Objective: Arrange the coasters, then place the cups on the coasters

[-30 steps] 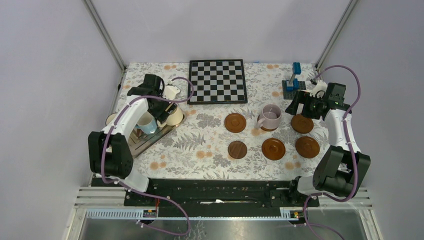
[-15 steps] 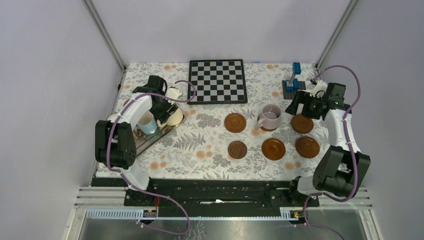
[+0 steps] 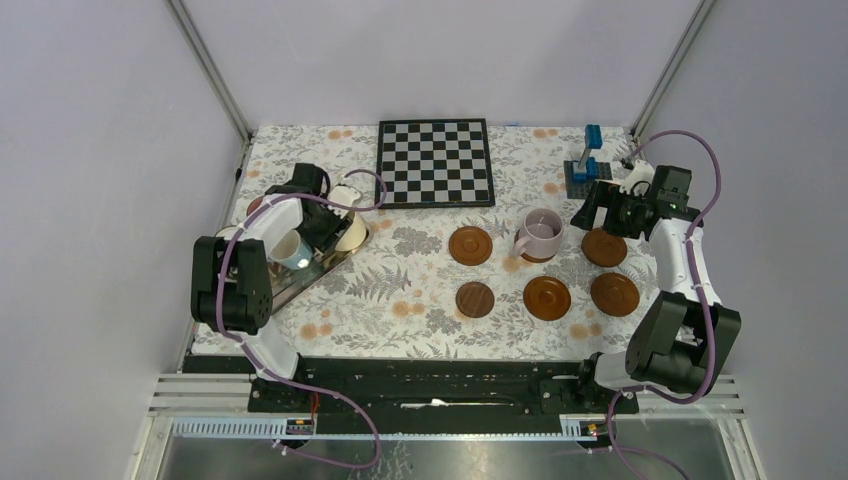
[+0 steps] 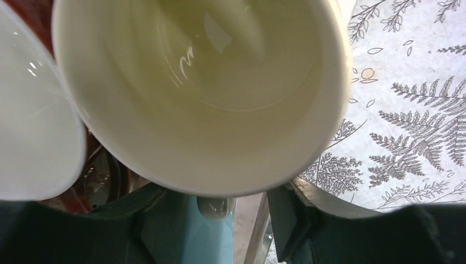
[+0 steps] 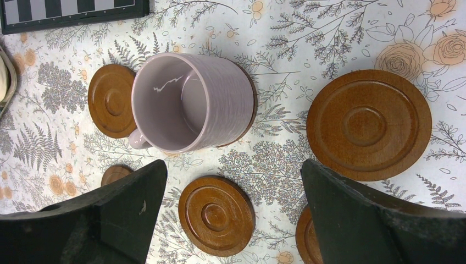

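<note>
In the left wrist view a cream-yellow cup (image 4: 203,93) fills the frame, its handle (image 4: 215,207) between the fingers of my left gripper (image 4: 220,204), with a gap on each side. A light blue cup (image 4: 200,239) lies below it and a white cup (image 4: 27,137) to the left. From above, my left gripper (image 3: 330,225) is at the cream-yellow cup (image 3: 349,234) on the tray. A lilac cup (image 3: 541,236) stands on one coaster (image 5: 251,118). Bare coasters (image 3: 470,245) (image 3: 547,298) (image 3: 614,293) (image 3: 604,247) and a smaller dark one (image 3: 476,299) lie around it. My right gripper (image 5: 233,171) hangs open above them.
A metal tray (image 3: 296,283) at the left holds the crowded cups, the light blue one (image 3: 293,250) beside the cream-yellow one. A chessboard (image 3: 435,162) lies at the back middle. A blue block stand (image 3: 585,160) stands at the back right, close to the right arm.
My left gripper has come down onto the cream-yellow cup and its jaws have narrowed around the handle. The right arm, the lilac cup and the coasters have not moved.
</note>
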{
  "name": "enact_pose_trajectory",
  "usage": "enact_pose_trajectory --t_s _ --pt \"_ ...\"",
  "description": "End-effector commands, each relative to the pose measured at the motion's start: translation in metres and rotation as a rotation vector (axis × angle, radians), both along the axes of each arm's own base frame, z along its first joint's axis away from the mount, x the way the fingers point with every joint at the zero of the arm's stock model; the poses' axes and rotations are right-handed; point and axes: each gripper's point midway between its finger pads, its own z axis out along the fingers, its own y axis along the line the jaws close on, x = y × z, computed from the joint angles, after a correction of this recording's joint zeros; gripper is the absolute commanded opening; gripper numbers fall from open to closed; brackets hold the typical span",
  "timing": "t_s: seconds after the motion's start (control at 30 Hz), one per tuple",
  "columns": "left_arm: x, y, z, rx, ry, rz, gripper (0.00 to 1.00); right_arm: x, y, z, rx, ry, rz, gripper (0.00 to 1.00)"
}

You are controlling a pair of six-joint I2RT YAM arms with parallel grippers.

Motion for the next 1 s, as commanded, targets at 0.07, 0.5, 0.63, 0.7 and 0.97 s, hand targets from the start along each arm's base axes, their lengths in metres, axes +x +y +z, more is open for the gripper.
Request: enact_pose_trajectory --t_s 0.07,0.5,0.63,0.7,0.97 --pt "0.004 -0.008 -0.019 -0.104 0.015 0.026 0.49 0.003 -0.002 0.002 -0.031 -0.019 0.005 1.00" --pt "0.013 -0.011 -0.006 -0.149 -0.020 0.048 0.22 0.003 -0.002 0.002 -0.030 -0.018 0.006 1.00" --pt "0.019 -0.012 0.006 -0.157 -0.041 0.065 0.05 0.003 -0.002 0.003 -0.030 -0.021 0.007 1.00" --pt "0.020 -0.015 0.015 -0.176 -0.051 0.072 0.00 0.002 -0.002 0.002 -0.030 -0.020 0.007 1.00" --pt "0.022 -0.028 0.067 -0.268 -0.163 0.081 0.00 0.002 -0.001 0.002 -0.028 -0.026 0.011 1.00"
